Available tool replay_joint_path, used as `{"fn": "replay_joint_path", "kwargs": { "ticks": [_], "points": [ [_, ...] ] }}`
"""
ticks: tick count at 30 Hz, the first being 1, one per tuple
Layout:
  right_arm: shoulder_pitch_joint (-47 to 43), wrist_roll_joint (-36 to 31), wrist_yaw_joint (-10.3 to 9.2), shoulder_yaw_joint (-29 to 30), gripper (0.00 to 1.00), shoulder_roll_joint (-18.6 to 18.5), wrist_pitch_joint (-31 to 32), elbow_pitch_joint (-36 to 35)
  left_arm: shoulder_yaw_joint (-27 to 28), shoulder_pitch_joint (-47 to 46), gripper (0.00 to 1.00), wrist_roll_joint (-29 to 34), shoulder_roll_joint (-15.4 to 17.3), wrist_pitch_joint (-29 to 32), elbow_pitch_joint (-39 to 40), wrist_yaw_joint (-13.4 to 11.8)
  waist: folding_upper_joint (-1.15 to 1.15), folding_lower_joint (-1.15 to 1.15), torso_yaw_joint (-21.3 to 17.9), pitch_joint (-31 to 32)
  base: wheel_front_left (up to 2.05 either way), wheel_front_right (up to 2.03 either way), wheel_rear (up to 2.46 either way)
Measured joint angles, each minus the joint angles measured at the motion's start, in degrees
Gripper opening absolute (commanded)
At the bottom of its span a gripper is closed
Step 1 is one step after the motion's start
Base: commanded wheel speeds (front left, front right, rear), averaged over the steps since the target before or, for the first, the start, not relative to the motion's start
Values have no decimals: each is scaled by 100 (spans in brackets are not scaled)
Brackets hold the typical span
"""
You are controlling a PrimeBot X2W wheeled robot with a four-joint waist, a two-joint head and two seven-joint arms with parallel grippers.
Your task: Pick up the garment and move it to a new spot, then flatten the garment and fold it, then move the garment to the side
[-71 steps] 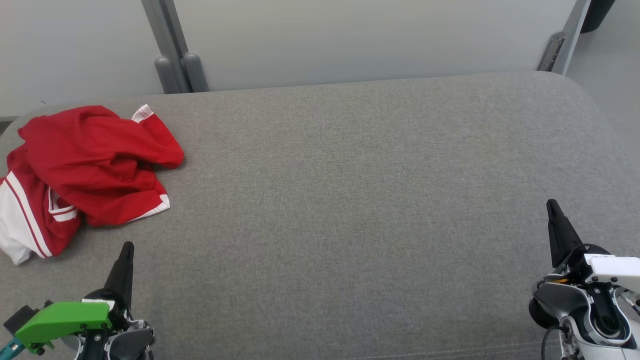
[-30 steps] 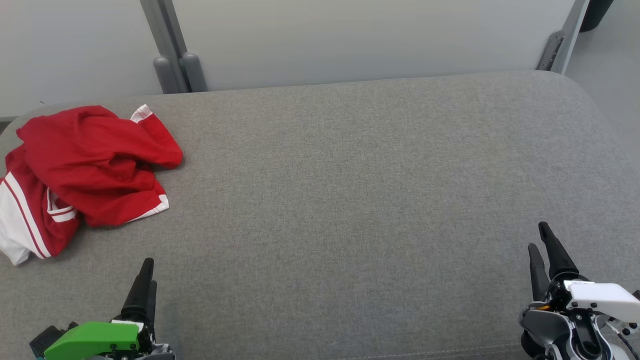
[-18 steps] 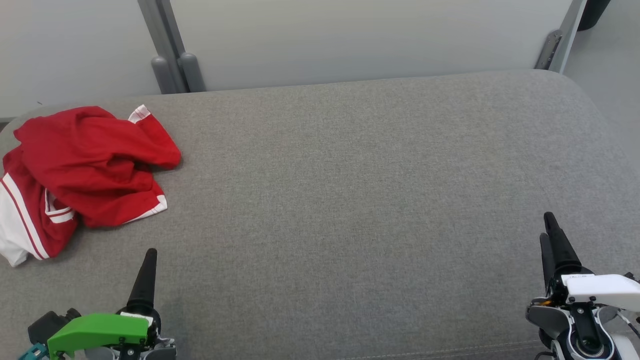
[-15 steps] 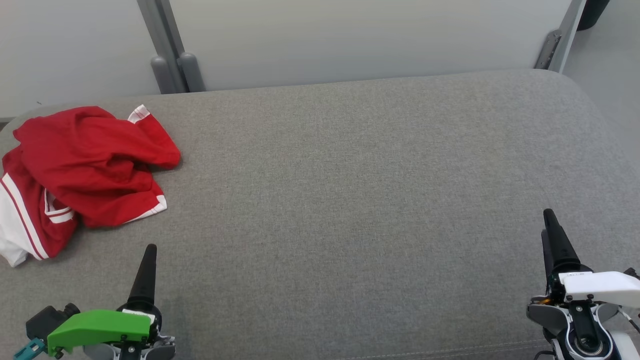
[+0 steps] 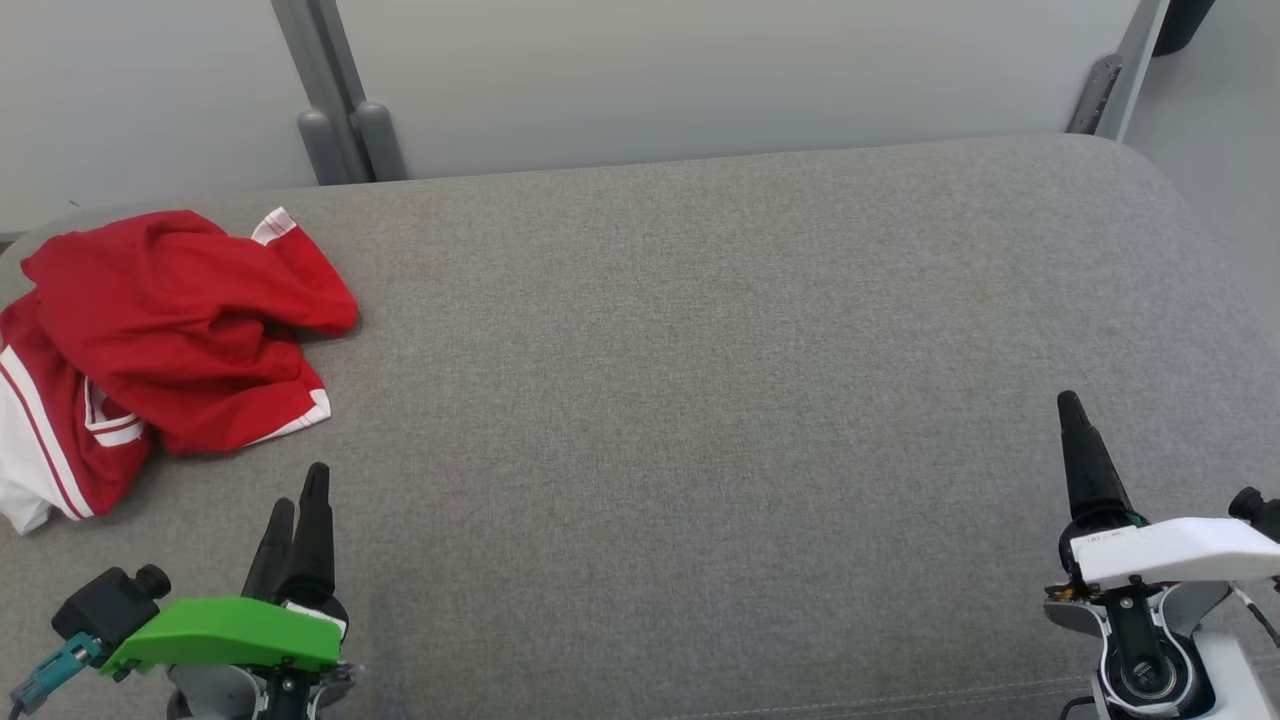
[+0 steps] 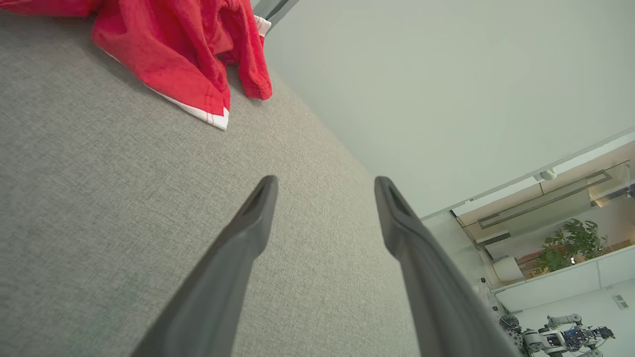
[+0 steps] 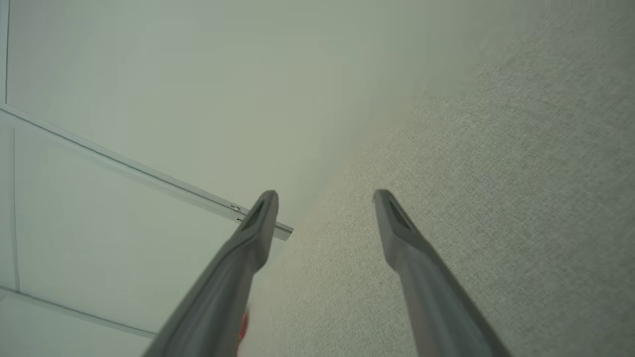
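While both grippers wait empty at the near edge of the grey padded bench [image 5: 700, 400], fingers [image 6: 248, 233] spread apart, the crumpled red garment [image 5: 170, 340] with white trim lies at the far left, its heap stretching from near left to far right. It sits just beyond and left of the left gripper [image 5: 300, 487], well apart from the right gripper [image 7: 325, 196]. Compared with half a second earlier, the left gripper has edged farther toward it; the garment lies unchanged.

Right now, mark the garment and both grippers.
garment [image 5: 170, 330], head view, crumpled red middle
left gripper [image 6: 326, 181], left wrist view, midway between fingertips
right gripper [image 7: 325, 194], right wrist view, midway between fingertips
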State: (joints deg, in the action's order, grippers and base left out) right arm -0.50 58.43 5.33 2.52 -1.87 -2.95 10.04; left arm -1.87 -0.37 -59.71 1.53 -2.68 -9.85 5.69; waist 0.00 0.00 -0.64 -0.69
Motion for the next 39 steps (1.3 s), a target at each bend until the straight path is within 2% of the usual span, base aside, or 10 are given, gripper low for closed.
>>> {"fn": "replay_joint_path", "kwargs": {
  "ticks": [11,17,39],
  "points": [
    [-4,-1222,-186,-281,100,-14,-215,-210,-204,2,100,1378,65,-245,281,-176,0,0,-19,-23,0,0,0],
    [-52,-1892,-248,-437,100,-26,-350,-305,-307,10,100,2187,110,-372,389,-365,0,0,-38,-27,0,0,0],
    [-172,-3818,-493,-875,100,-54,-795,-583,-468,264,100,4083,124,-823,634,-779,0,0,-82,39,0,0,0]
  ]
}}
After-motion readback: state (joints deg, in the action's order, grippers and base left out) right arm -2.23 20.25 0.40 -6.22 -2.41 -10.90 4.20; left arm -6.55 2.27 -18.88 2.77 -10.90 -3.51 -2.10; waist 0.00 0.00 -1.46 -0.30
